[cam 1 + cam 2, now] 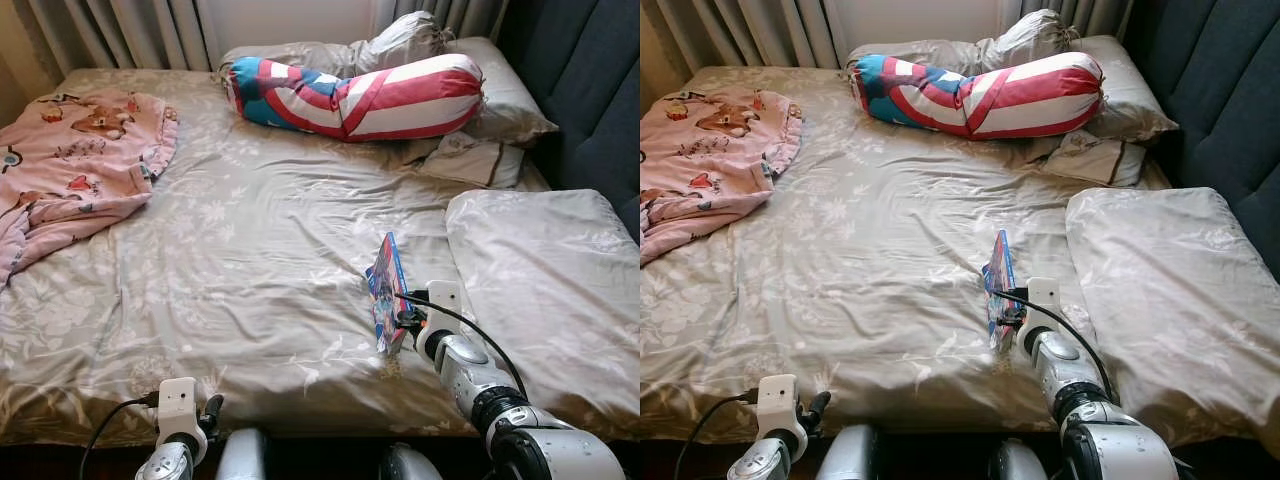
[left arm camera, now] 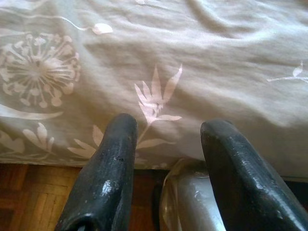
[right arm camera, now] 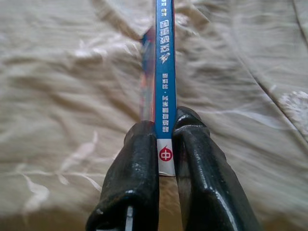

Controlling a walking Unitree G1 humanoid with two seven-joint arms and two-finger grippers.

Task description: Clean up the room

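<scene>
Head camera first: we're looking down on a bed (image 1: 250,260) under a beige sheet printed with pale flowers. The right gripper (image 1: 403,322) is out over the near right part of the mattress, clamped on a thin blue book (image 1: 387,290) that stands on edge, tilted, its colourful cover facing left. Just right of the book lies a big beige pillow (image 1: 540,280), flat on the bed. Along the far side, a long bolster (image 1: 360,95) in red, white and blue stripes stretches across, with a second pillow (image 1: 500,90) behind it and a small folded cloth (image 1: 470,158) tucked just below its right end. Over on the far left, a pink blanket (image 1: 75,160) with cartoon prints lies rumpled on the sheet, well apart from the book. The left gripper (image 1: 205,415) sits low at the near edge of the bed, left of centre.

Left wrist camera: two black fingers (image 2: 108,168) spread well apart, nothing between them, pointing at the flowered sheet where it hangs over the bed's side; wooden floor (image 2: 29,197) shows underneath.

Right wrist camera: there's the book's blue spine (image 3: 164,72) with white lettering, pinched tight between both black fingers (image 3: 137,178) at its white-labelled end, the creased sheet behind it.
</scene>
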